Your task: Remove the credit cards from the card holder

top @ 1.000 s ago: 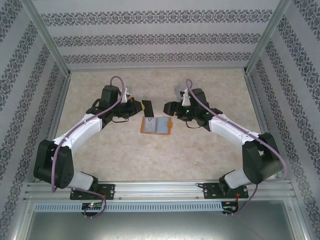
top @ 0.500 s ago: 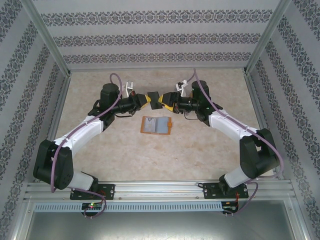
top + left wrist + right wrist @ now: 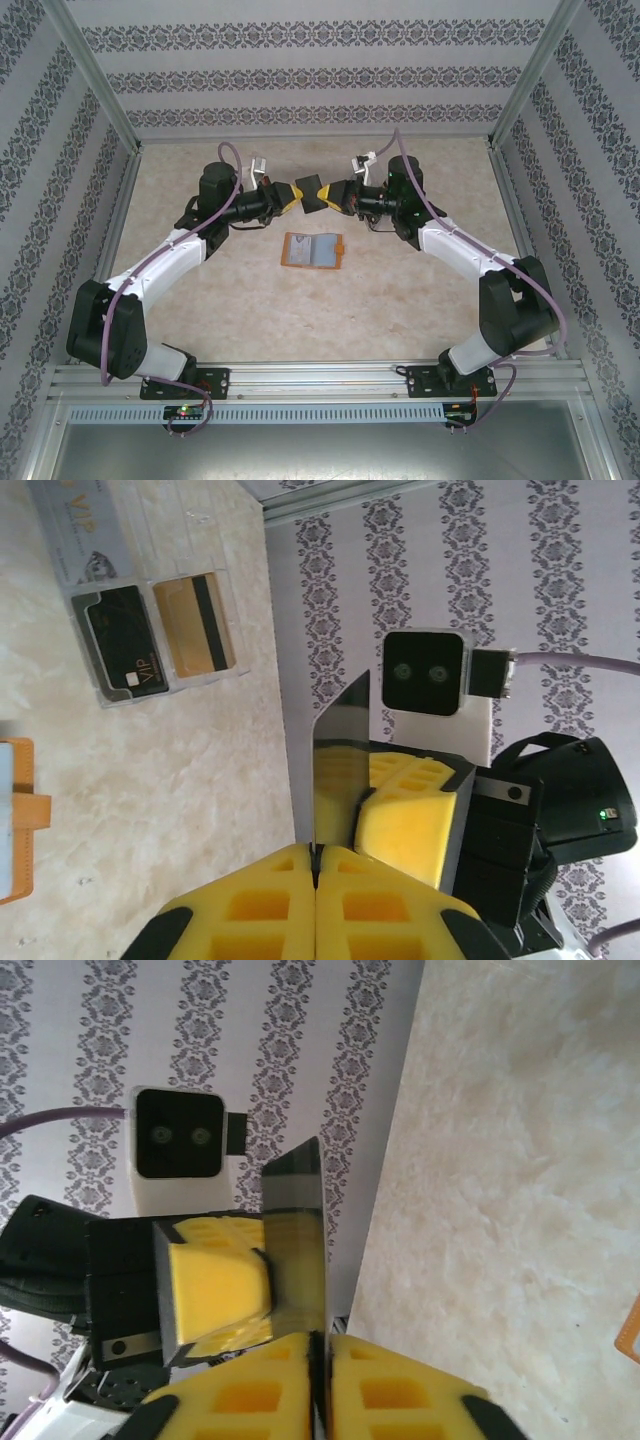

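Box (image 3: 150, 692) (clear plastic) holds black card (image 3: 125, 645) and gold card (image 3: 190, 625); left claw (image 3: 316, 865) and right claw (image 3: 318, 1345) both clamp shut on the same dark card (image 3: 340, 750).

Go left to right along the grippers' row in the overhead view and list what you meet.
In order: left arm's yellow-padded black gripper → thin dark rectangular credit card, pinched by both → right arm's yellow-padded black gripper.

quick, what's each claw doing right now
left claw: closed on the thin dark rectangular card
right claw: closed on the same card
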Available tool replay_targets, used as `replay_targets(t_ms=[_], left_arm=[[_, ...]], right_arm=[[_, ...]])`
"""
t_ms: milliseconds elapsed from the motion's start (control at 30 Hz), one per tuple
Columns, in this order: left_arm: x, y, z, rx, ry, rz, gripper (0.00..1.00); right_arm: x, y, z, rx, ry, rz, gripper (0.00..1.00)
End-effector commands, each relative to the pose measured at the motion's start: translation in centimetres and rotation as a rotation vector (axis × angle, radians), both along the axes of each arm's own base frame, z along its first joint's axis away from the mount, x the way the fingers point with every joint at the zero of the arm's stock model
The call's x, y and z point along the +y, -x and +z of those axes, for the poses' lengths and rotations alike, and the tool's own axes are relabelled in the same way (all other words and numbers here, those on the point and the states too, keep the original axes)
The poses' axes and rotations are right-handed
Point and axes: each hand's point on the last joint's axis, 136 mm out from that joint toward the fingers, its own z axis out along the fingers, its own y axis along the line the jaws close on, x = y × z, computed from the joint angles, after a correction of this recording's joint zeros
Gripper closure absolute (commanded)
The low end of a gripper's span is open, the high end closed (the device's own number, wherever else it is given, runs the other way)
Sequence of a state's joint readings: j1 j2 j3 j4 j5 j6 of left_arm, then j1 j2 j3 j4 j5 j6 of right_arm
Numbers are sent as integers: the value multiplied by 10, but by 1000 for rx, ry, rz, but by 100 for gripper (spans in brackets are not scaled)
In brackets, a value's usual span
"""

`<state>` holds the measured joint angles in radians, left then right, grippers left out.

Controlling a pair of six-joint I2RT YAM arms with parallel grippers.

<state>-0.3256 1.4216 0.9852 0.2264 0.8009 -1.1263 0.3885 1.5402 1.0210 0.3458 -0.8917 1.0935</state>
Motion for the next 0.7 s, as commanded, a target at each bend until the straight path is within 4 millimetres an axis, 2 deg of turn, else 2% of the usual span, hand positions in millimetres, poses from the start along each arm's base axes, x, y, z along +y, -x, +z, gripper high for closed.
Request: replay_targets(t_ms=[0,33,100,233,333,433,567,667], left_arm=[[9,3,12,-27,-64,21,80],[16,4,5,-19,-109,44,66],[35,5,-12,5,-225,101,49],[82,14,-49,77,-478,204,27],[111,23,-68,121,-592,233,17],[130,29,-78,122,-681,234,8],[141,34,-85,116,-743,214,0],[143,33,-87,112,-737,207,1]], right_arm=[[-6,1,-2,-61,67,-23,100],[-9,1,-8,-67,109,-37,100],[-17,-1,-21,-94,196,-68,100],[-43,-12,-50,-155,446,-157,100],[-69,-20,-65,-221,640,-224,100],[-96,-31,-77,-280,819,-293,100],[-123,-47,-87,-324,999,-329,100],[-132,-56,-89,-353,1072,-315,100]])
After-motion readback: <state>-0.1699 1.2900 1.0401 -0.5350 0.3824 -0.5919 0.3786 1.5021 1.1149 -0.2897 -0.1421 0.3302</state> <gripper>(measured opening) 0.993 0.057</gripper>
